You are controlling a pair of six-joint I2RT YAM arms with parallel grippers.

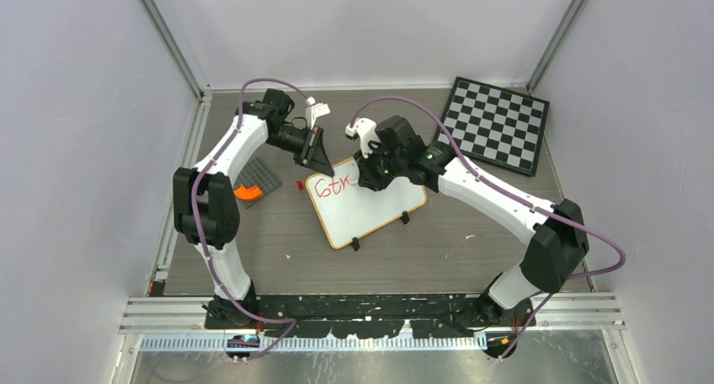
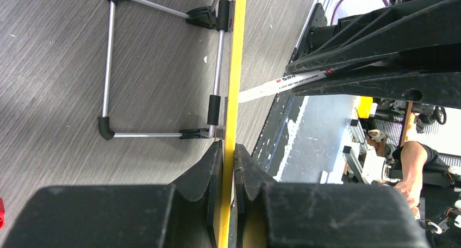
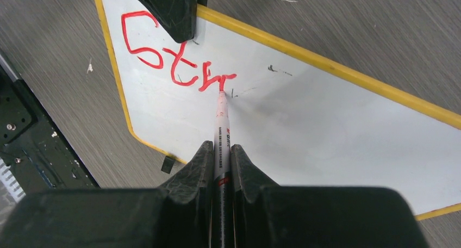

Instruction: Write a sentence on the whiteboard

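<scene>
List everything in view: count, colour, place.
small white rectangular whiteboard with yellow rim: one, white, table centre
red handwritten letters: three, red, whiteboard's far left corner
white-barrelled red-tipped marker: one, white, tip on the last letter
black-and-white checkered board: one, far right corner
dark grey plate: one, grey, left of the whiteboard
orange piece: one, orange, at the plate's edge
small red object: one, red, by the whiteboard's left corner
grey wood-grain table: one, under everything
left hand: one, black, shut on the whiteboard's rim
right hand: one, black, shut on the marker

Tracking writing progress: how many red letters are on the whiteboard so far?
3: S by the whiteboard corner, t next, r at the marker tip. None seems hidden.
</scene>
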